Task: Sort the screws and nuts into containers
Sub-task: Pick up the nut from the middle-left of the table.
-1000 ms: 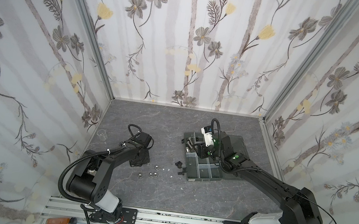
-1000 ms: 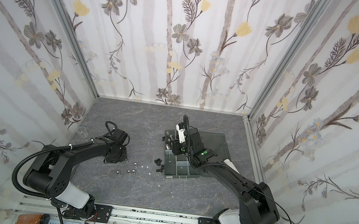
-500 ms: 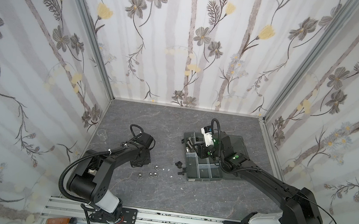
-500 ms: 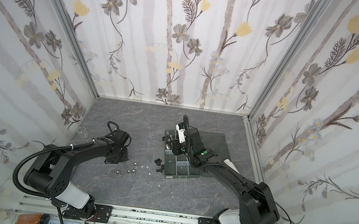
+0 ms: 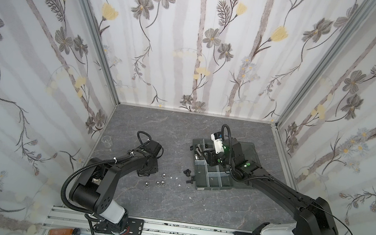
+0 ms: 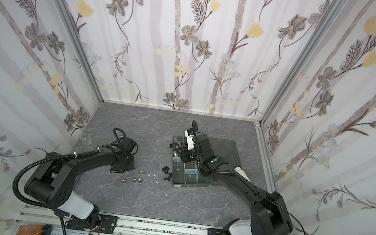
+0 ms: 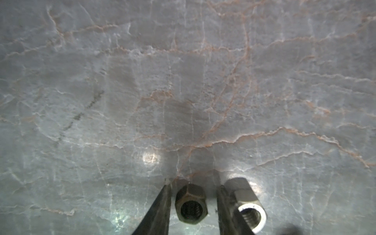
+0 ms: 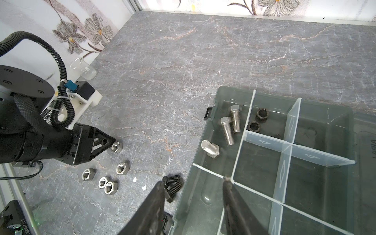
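Picking up a nut (image 7: 191,204): the left gripper (image 7: 193,182) straddled it, jaws slightly apart, not touching; next, probably a square pinch. The right gripper (image 8: 193,181) hung part-open, empty, over the box (image 8: 223,91).

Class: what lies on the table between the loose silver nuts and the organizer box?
Two white specks and two black screws, the screws nearest the box; seen in the right wrist view.
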You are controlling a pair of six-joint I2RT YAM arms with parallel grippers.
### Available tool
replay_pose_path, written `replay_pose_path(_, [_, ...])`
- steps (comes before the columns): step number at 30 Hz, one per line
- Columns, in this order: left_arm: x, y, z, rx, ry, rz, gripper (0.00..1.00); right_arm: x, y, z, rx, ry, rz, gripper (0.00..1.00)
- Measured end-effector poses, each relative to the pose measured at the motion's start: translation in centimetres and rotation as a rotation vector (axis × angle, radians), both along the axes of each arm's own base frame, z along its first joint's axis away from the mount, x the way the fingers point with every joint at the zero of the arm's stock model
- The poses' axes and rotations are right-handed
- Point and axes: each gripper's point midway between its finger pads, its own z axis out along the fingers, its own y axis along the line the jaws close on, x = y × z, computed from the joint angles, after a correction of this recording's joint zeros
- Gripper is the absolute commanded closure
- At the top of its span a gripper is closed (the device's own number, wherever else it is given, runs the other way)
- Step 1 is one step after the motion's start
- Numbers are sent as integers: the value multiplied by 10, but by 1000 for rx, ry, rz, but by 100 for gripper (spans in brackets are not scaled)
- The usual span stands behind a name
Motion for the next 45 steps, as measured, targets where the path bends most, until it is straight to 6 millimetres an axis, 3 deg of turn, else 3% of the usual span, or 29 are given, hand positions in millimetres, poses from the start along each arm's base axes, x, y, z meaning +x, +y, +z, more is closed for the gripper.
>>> replay_pose_path(5, [-1, -1, 0, 5, -1, 0, 62, 0, 0, 0, 0, 0, 0, 52])
replay_pose_path(22, [-1, -3, 0, 11, -3, -8, 84, 0, 0, -1, -2, 2, 0, 52])
replay_pose_path(28, [-2, -7, 3, -10, 14, -15, 85, 0, 0, -2, -3, 4, 0, 53])
replay_pose_path(45, [34, -24, 49, -46, -63, -53, 86, 1, -1, 1, -1, -4, -7, 52])
